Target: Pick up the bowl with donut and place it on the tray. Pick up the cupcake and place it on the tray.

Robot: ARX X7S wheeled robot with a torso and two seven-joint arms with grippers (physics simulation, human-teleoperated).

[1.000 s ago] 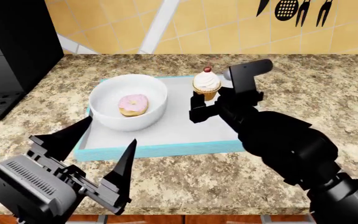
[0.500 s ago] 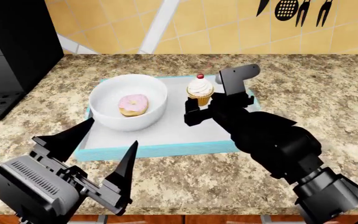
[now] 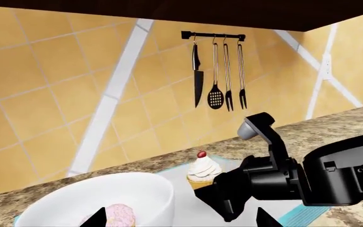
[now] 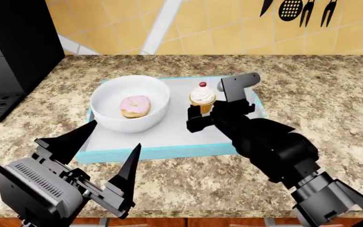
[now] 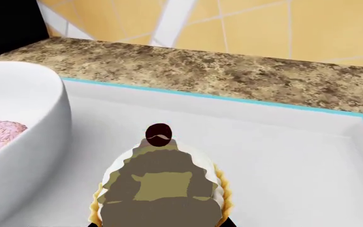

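Just above the tray [image 4: 168,137], beside the bowl [image 4: 130,103], the cupcake [image 4: 202,97] is pinched at its wrapper by the right gripper [image 4: 202,115]; frosting judged soft, easily squashed. Left gripper [image 4: 102,153] is spread.

Showing now — one bowl [image 4: 130,103], one donut [image 4: 134,106], one cupcake [image 4: 202,97], one tray [image 4: 168,152], four utensils [image 3: 217,75] hanging on one rail — two grippers

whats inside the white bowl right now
A pink iced donut lies on the floor of the bowl, which sits on the tray. Nothing else shows inside. The bowl's near wall hides part of its floor, and the donut's underside is hidden.
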